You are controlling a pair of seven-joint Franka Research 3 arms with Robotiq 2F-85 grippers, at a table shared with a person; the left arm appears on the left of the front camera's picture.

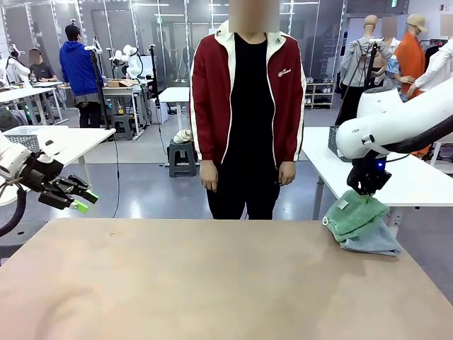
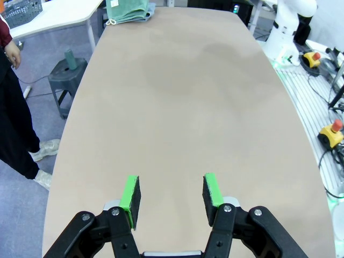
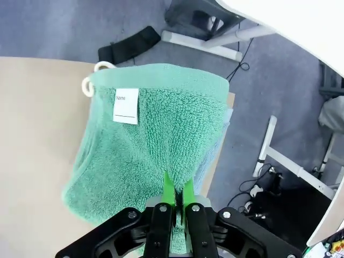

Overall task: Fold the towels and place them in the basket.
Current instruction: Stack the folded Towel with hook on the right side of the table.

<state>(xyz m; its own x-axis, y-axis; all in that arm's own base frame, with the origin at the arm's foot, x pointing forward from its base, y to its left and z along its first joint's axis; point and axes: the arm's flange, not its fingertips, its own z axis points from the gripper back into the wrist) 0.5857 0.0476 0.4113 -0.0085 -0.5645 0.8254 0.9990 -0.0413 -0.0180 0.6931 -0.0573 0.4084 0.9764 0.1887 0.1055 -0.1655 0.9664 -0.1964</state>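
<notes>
Green towel [image 3: 150, 145], pinched by right gripper [image 3: 176, 194]

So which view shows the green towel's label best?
The right wrist view: the white label is close and faces the camera on the green towel. The front view shows it as a small tab; in the left wrist view it can't be made out.

You get bright, even light from ceiling strips far back in the front view, so the desk [image 1: 212, 283] carries only soft, faint shadows near its front left corner. No harsh glare; just a mild sheen on the white right arm [image 1: 396, 124]. Both wrist views bend at the edges: the desk's sides curve in the left one. The green towel [image 3: 156, 145] is sharp enough to show its pile, though the label's [image 3: 126, 106] print stays small and unclear.
</notes>
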